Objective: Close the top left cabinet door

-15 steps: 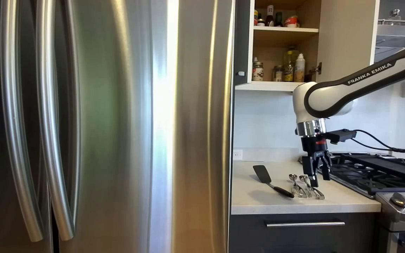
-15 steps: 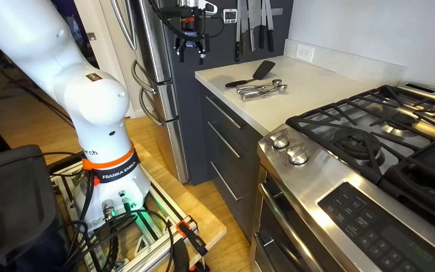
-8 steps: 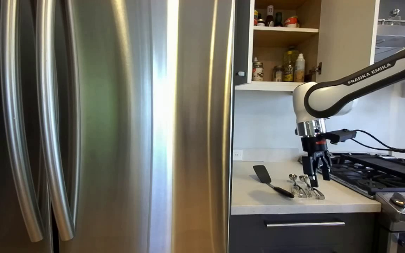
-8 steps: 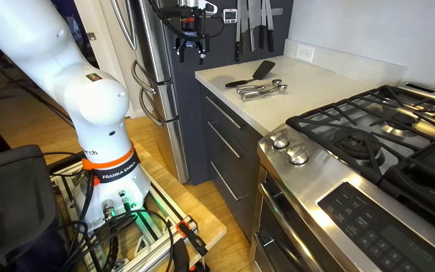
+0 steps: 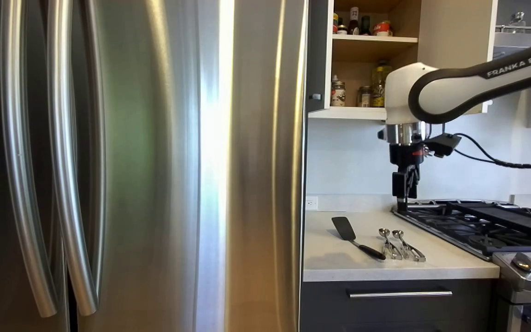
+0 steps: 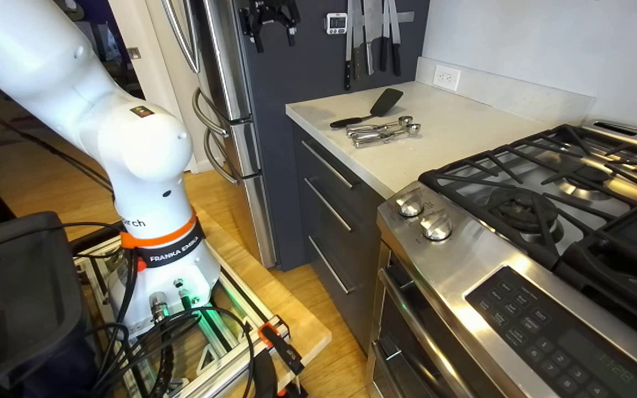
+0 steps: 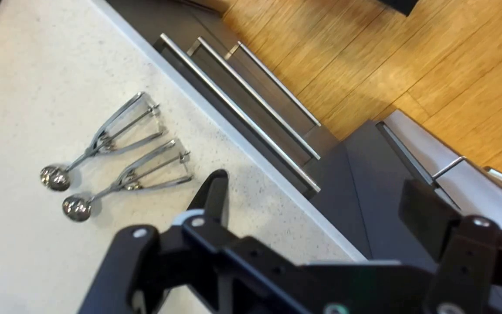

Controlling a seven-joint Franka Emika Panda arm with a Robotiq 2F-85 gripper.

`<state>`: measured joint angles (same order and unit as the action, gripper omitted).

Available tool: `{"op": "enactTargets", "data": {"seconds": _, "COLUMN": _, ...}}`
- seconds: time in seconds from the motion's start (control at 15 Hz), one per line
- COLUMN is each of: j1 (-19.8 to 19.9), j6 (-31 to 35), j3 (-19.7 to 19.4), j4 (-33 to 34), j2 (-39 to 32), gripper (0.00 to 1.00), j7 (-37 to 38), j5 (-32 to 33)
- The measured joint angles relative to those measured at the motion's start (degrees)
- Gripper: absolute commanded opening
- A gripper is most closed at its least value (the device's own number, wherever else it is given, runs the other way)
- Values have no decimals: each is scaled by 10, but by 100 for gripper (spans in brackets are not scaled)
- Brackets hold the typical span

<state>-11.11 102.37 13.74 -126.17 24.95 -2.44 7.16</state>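
The upper cabinet (image 5: 357, 113) stands open in an exterior view, with bottles and jars on its shelves. Its left door (image 5: 318, 60) is dark, swung outward beside the fridge, with a small handle (image 5: 315, 97) low down. Its right door (image 5: 457, 34) is also open, pale inner face showing, partly behind the arm. My gripper (image 5: 406, 203) points down below the cabinet, above the counter, apart from both doors. It shows open and empty in an exterior view (image 6: 275, 43) and the wrist view (image 7: 318, 194). The cabinet is out of the wrist view.
The steel fridge (image 5: 178, 184) fills the left. On the counter (image 5: 339, 273) lie a black spatula (image 5: 345, 228) and two metal scoops (image 7: 133, 176). The gas stove (image 5: 482, 226) stands to the right. Knives (image 6: 371, 44) and a timer (image 6: 336, 23) hang on the fridge-side panel.
My gripper has risen, and the wrist has turned somewhat in the last half second. The arm's wrist now covers the spray bottle and the right door's hinge. The doors have not moved.
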Motion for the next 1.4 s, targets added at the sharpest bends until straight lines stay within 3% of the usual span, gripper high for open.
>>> {"op": "enactTargets", "data": {"seconds": 0.6, "j1": -38, "j6": -8, "j3": 34, "j4": 76, "j2": 78, "gripper": 100, "j7": -109, "j5": 155}}
{"op": "enactTargets", "data": {"seconds": 0.93, "j1": -53, "j6": 27, "j3": 70, "j4": 88, "j2": 93, "gripper": 100, "j7": -130, "j5": 249}}
{"op": "enactTargets", "data": {"seconds": 1.4, "j1": -55, "j6": 41, "j3": 80, "j4": 86, "j2": 102, "gripper": 100, "j7": -132, "j5": 273}}
